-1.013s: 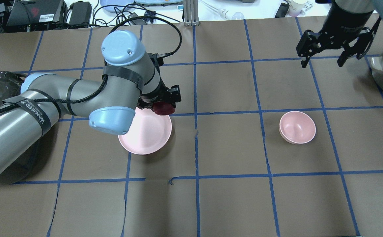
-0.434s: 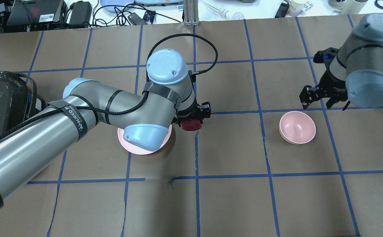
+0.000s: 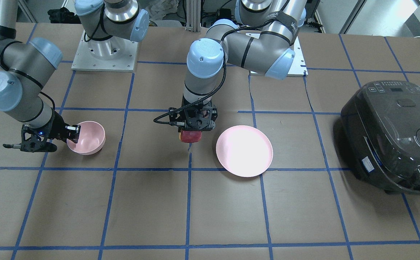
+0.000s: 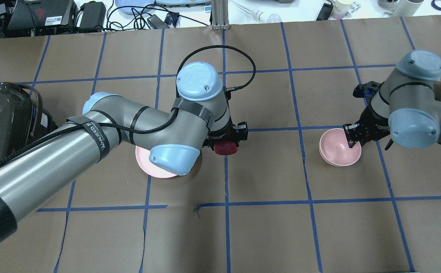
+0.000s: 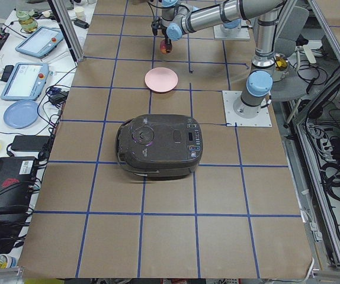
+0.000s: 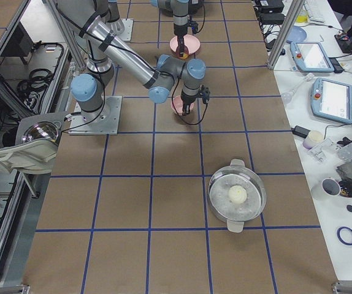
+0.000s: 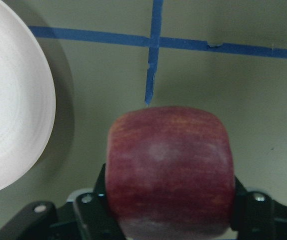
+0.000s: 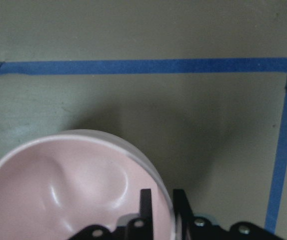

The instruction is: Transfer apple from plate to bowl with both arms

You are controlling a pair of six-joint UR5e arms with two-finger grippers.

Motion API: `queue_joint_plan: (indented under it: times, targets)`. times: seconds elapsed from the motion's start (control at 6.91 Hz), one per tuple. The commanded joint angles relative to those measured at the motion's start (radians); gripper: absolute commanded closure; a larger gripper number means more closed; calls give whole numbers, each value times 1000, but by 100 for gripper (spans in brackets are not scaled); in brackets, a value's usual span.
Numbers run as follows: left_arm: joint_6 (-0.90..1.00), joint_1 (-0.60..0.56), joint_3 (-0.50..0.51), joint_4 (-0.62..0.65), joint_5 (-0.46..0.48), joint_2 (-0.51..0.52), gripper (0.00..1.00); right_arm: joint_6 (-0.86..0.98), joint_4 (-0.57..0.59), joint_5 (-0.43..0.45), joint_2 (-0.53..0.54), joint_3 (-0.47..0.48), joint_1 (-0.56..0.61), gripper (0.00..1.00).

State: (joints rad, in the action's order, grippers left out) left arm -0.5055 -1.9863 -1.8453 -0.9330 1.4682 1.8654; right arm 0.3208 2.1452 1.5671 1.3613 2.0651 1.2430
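The dark red apple (image 4: pixel 226 148) is held in my left gripper (image 4: pixel 226 143), which is shut on it. It hangs just above the table, past the right edge of the pale pink plate (image 4: pixel 144 167), over a blue tape crossing. The left wrist view shows the apple (image 7: pixel 169 170) between the fingers and the plate (image 7: pixel 8 100) at the left. From the front, the apple (image 3: pixel 190 136) is left of the plate (image 3: pixel 244 150). My right gripper (image 4: pixel 351 138) is at the small pink bowl (image 4: pixel 336 151). Its fingers (image 8: pixel 146 205) are closing astride the bowl's near rim (image 8: pixel 73 185).
A black rice cooker (image 3: pixel 390 133) stands at the table's left end, behind my left arm (image 4: pixel 53 163). A metal pot (image 6: pixel 237 195) holding a pale ball stands at the right end. Cables and devices (image 4: pixel 91 15) lie beyond the far edge.
My left arm has carried the apple rightward off the plate. My right arm has come down from the far right to the bowl, and its fingers now close on the rim. The bowl shifted slightly left.
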Motion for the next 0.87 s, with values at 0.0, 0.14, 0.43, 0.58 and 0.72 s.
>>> queue_joint_plan:
  times: [0.0, 0.14, 0.43, 0.58, 0.72]
  targets:
    - [16, 0, 8, 0, 0, -3, 100, -2, -14, 4, -1, -2, 0, 100]
    - [33, 1, 20, -3, 9, -18, 100, -15, -13, -31, 4, -17, 16, 100]
    - [71, 12, 20, -4, 14, -32, 100, -156, -45, -168, 4, -62, 134, 100]
    - [74, 14, 18, -6, 15, -32, 100, -274, -30, -170, 2, -59, 238, 100]
    - [74, 14, 20, -4, 15, -32, 100, -343, -25, -165, -4, -56, 318, 100]
